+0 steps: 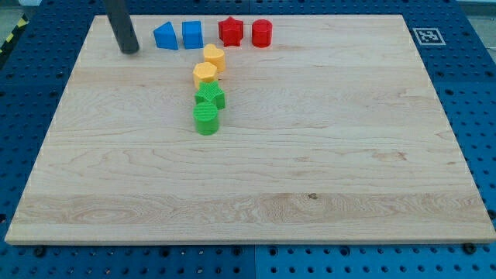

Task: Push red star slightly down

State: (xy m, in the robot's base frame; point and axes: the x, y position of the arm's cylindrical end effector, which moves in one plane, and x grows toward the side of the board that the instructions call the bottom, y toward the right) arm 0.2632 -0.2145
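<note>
The tip (129, 50) rests on the wooden board (325, 178) near its top left corner, touching no block; the rod has no jaws and holds nothing. To its right sit two blue blocks (165, 36) (191, 34), then the red star (230, 31) and one red cylinder (262, 33), in a row along the top edge. Right of and below the tip run two yellow blocks (214, 57) (204, 74) and two green blocks (210, 96) (206, 119). The star lies well apart from the tip; judged, the tip must get above it to push down.

Single view: elevated, from the near edge, angled down over the whole pale wooden board (310, 194) on blue pegboard (465, 85).
</note>
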